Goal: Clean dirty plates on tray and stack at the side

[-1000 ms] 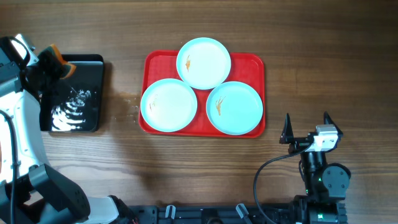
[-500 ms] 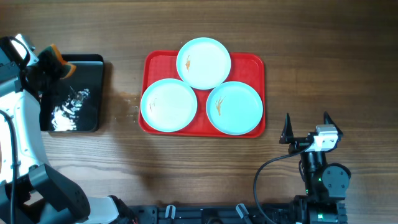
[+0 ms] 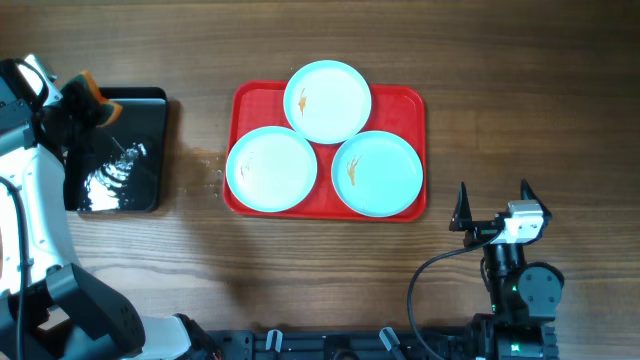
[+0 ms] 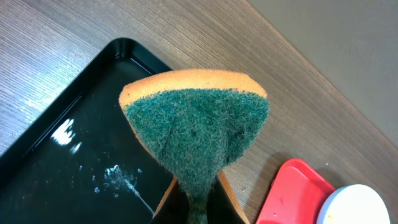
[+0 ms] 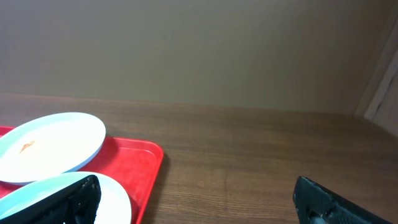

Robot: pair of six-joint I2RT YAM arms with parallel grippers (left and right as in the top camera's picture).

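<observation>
- Three pale-blue plates crowd one red tray [image 3: 405,100], which lies mid-table toward the far edge. One plate [image 3: 327,102] hangs over the tray's far rim, one [image 3: 271,169] fills its near-left corner, and one [image 3: 377,173] fills its near-right corner.
- The plates sit in a tight triangle. I cannot tell whether their rims touch or overlap.
- Orange smears show clearly on the far plate and the near-right plate. The marks on the near-left plate are too faint for me to call.
- One black tray [image 3: 145,110] sits at the table's left edge, wet and glinting white.
- A few wet spots [image 3: 212,178] dot the wood between the two trays.
- My left gripper [image 4: 196,202] hangs over the black tray, pinched tight on one sponge [image 4: 196,127]. The sponge's green scouring face points at the wrist camera, with its orange layer behind.
- My right gripper [image 3: 493,205] is toward the near-right corner of the table, beyond the red tray's near-right corner. Its fingers are spread wide and hold nothing.
</observation>
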